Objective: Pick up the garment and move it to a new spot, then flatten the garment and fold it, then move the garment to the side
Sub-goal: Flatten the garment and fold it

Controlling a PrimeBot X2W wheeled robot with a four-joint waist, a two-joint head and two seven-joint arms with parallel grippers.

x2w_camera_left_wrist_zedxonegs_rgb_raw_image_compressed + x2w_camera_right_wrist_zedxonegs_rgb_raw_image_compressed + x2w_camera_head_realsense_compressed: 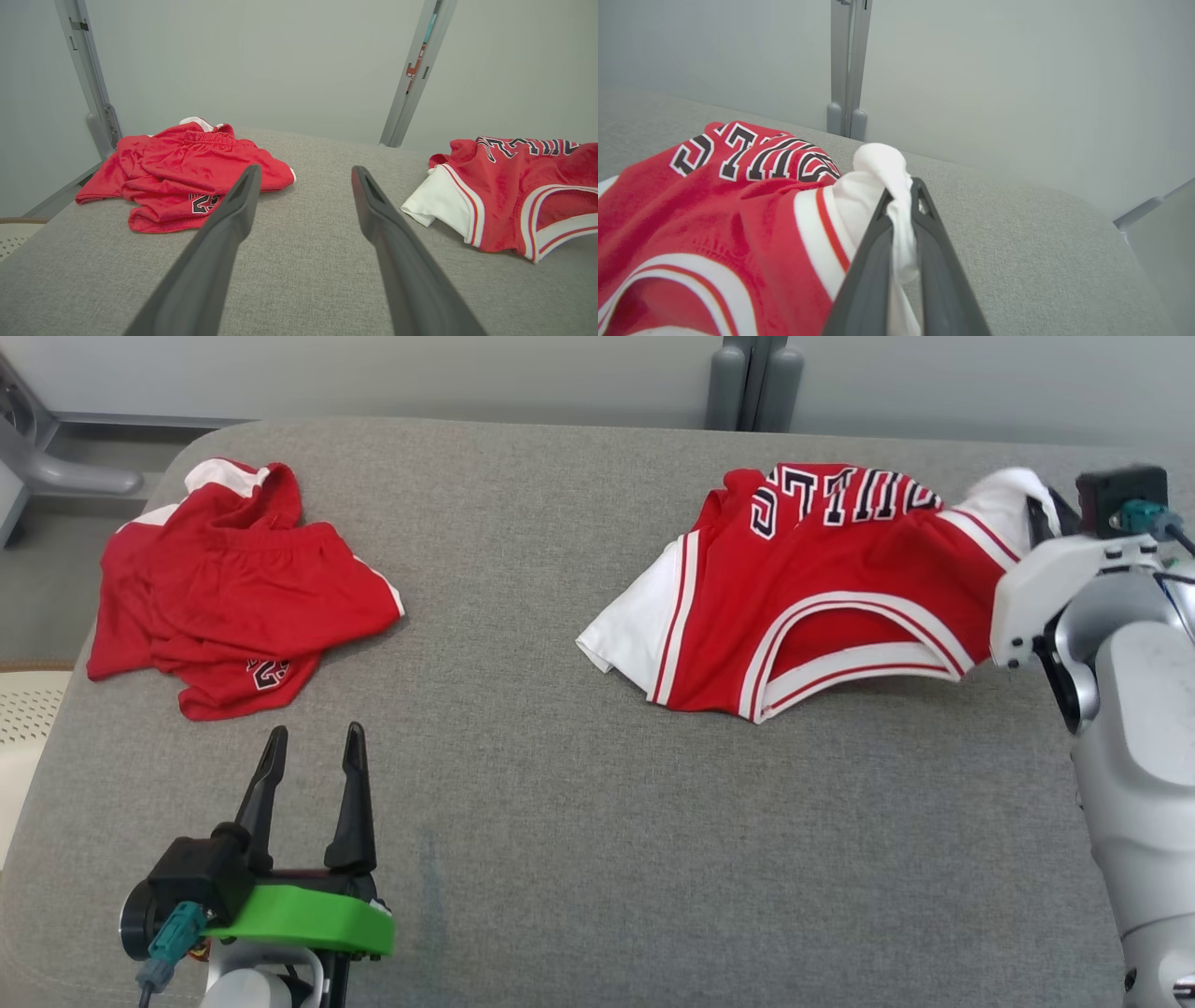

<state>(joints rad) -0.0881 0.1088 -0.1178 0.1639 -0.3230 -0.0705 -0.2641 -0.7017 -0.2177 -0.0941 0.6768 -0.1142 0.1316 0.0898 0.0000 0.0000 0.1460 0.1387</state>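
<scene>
Red-and-white jersey (822,607) at 2 o'clock on grey surface (560,821); right hand (902,192) pinching its white edge. Left hand (316,735) spread, empty, at 7 o'clock. Red shorts (233,588) at 10 o'clock.

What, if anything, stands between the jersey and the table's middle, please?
Nothing visible does. The right gripper is shut on the jersey, at its white sleeve; the red shorts lie far left on the table, the open left gripper near its front.
</scene>
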